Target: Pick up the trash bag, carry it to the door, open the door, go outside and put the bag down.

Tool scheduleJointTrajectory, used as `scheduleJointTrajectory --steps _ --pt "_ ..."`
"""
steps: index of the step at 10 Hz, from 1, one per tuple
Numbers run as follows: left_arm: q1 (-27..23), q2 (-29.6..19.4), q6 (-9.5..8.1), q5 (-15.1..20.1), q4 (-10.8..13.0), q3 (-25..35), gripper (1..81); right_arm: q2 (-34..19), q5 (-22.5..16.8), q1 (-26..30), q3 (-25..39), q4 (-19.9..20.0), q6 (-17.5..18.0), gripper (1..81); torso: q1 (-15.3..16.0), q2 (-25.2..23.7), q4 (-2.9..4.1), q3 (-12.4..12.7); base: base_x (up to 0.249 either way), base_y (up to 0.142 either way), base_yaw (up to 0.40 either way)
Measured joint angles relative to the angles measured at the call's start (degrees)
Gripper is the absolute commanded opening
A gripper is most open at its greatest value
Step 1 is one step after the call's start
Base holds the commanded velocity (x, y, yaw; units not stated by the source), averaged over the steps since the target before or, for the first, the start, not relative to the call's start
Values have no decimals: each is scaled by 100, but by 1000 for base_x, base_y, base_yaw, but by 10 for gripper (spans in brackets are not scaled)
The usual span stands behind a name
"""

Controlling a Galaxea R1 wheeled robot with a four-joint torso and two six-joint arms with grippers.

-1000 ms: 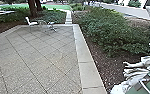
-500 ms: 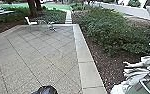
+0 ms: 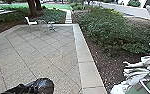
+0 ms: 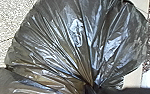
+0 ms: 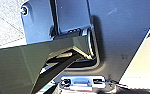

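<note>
The left hand is closed on the gathered neck of a shiny black plastic trash bag, whose folds run in to that point. The bag is in front of the robot, over the outdoor paving; whether its bottom touches the ground cannot be told. How far open the right hand is, or whether it has anything, I cannot tell. At the robot's right are a dull green panel and a white, jagged-edged shape. Grey square paving spreads ahead, edged by a pale stone border, with brown mulch and leafy green shrubs beyond it. Farther off stand a white chair and thick tree trunks.
</note>
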Motion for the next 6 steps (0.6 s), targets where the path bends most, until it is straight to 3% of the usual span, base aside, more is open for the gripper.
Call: scheduleJointTrajectory --steps 6 --pt "-77 -69 0 223 2 -79 10 0 0 0 0 0 -4 811 0 0 0 -2 0 0 0"
